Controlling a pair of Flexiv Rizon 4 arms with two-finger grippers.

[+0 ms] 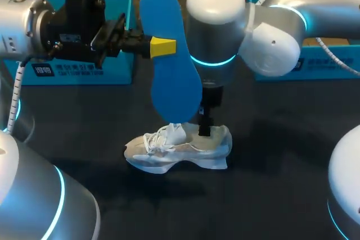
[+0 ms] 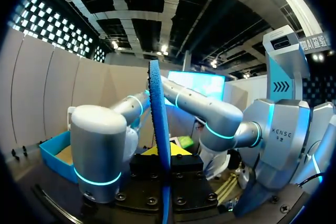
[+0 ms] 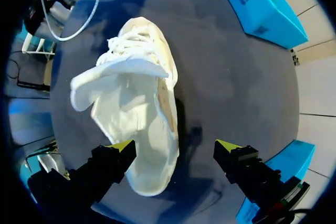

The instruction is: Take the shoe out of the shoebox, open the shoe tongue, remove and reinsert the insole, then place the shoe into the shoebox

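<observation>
the blue insole point(image 1: 169, 54) is being gripped firmly by the left gripper point(image 1: 160, 47), long axis near vertical, lower end directly above the white sneaker point(image 1: 180, 149) on the table point(image 1: 275, 172); the right gripper point(image 3: 174, 147) is being shown spread wide over the heel.

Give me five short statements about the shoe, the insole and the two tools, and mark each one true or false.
1. The left tool is shut on the blue insole. True.
2. The white shoe lies inside a shoebox. False: it stands on the dark table, outside the blue shoebox.
3. The right tool is open. True.
4. The insole lies flat inside the shoe. False: the left tool holds it upright above the shoe.
5. The right tool grips the shoe's laces. False: it is at the heel end with its fingers apart, holding nothing.
</observation>
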